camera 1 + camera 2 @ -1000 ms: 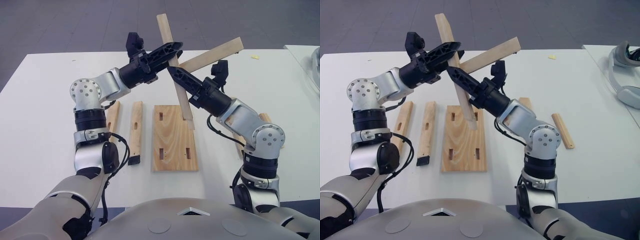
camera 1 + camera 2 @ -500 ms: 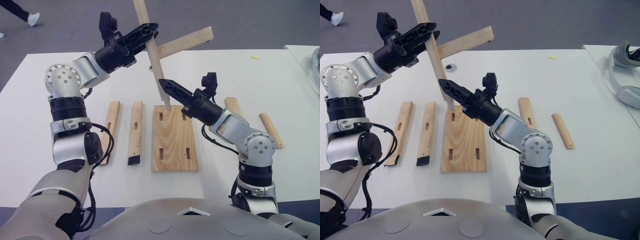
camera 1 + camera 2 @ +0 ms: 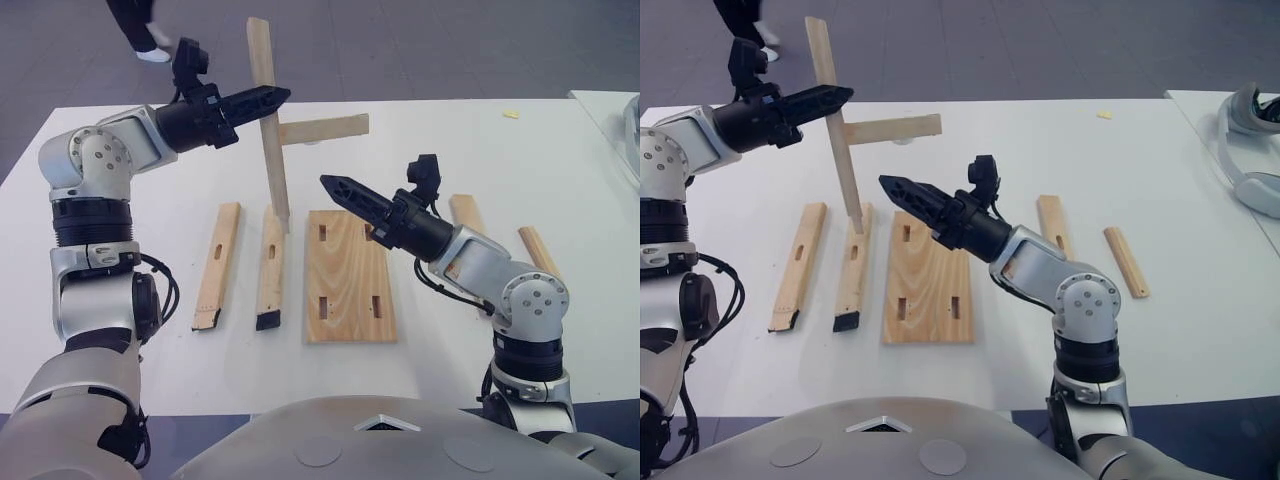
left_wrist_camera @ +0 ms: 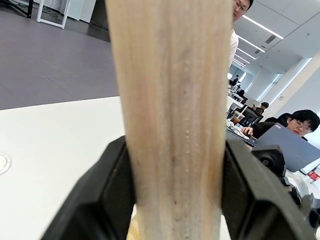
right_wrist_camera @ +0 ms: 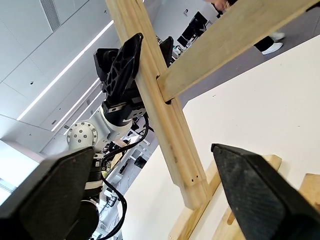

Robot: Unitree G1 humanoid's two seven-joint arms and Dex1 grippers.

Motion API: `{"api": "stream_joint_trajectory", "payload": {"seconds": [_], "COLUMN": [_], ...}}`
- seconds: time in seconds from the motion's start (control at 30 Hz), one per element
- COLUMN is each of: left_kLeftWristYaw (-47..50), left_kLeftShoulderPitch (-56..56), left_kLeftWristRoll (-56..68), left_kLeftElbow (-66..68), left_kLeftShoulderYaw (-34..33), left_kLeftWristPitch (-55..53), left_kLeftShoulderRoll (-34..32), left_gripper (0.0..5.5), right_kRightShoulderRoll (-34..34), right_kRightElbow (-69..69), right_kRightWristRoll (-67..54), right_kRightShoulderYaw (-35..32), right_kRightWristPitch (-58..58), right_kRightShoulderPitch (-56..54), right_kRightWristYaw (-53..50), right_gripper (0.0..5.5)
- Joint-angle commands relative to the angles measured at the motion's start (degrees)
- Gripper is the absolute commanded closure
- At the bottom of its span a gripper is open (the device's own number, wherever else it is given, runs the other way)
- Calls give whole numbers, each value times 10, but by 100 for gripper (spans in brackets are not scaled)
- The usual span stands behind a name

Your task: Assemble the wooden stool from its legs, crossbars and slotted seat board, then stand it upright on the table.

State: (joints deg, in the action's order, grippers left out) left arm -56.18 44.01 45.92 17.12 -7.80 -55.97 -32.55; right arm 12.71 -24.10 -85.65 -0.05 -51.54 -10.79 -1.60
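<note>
leg (image 3: 276, 172) and crossbar (image 3: 326, 129) in left gripper (image 3: 274, 96)

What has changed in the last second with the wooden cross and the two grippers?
The left gripper, shut on the pale wooden leg with its joined crossbar, carried them to the robot's left, off the slotted seat board, toward a loose leg. The right gripper came off the leg and stands open over the board. Parts on the table stayed.
</note>
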Motion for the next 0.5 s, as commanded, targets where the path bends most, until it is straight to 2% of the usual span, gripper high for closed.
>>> {"api": "stream_joint_trajectory", "payload": {"seconds": [0.03,0.23,0.37,0.5], "left_kLeftWristYaw": [-12,-23,-28,-33], "left_kLeftShoulderPitch": [-25,-68,-92,-105], "left_kLeftWristRoll": [-13,-39,-88,-96], "left_kLeftElbow": [-61,-77,-39,-43], "left_kLeftShoulderYaw": [11,17,34,38], "left_kLeftWristPitch": [29,78,166,196], "left_kLeftShoulderRoll": [5,6,36,53], "left_gripper": [342,343,343,343], "right_kRightShoulderRoll": [14,33,48,81], "right_kRightElbow": [11,17,6,17], "right_kRightWristRoll": [-1,-10,-33,-59], "right_kRightShoulderYaw": [-10,-14,-5,-36], "right_kRightWristPitch": [1,-7,-22,-18], "right_kRightShoulderPitch": [-5,-9,-15,-68], "right_kRightWristYaw": [6,10,20,31], "right_gripper": [114,114,114,114]}}
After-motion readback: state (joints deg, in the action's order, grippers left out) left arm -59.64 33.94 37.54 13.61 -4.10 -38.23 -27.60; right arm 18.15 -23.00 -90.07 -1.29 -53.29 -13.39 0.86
